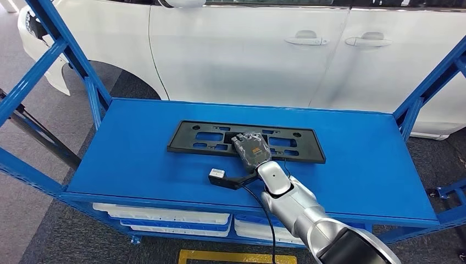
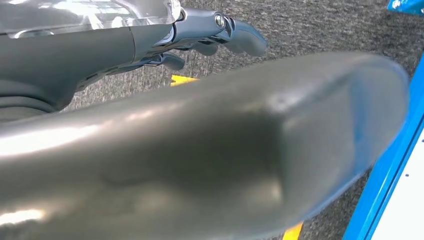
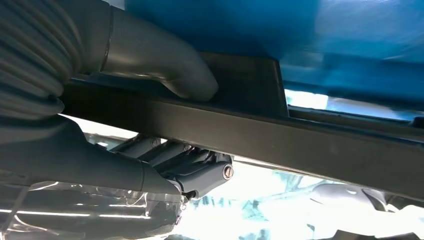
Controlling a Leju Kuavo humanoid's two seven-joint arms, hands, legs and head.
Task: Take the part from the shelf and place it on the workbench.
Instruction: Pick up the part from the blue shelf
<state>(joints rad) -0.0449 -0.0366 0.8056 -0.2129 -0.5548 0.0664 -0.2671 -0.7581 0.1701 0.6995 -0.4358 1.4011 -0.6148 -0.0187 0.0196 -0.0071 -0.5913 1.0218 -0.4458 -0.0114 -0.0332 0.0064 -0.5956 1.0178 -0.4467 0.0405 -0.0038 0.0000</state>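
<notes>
Silver and jointed, the right arm [image 1: 299,212] rises from the lower right of the head view to the right hand [image 1: 251,148], which lies on the black part [image 1: 203,136] at the centre of the frame. The right wrist view shows the thumb [image 3: 165,67] on one face of the bar and the fingers [image 3: 170,155] under it, so the hand grips the part. The flat, slotted frame looks light and stiff, perhaps a little flexible at its long ends; a hold near the middle seems best. It lies on the blue shelf [image 1: 357,165], whose slanted posts [image 1: 434,82] narrow both sides. The left hand [image 2: 200,35] hangs over the floor, fingers extended, holding nothing.
</notes>
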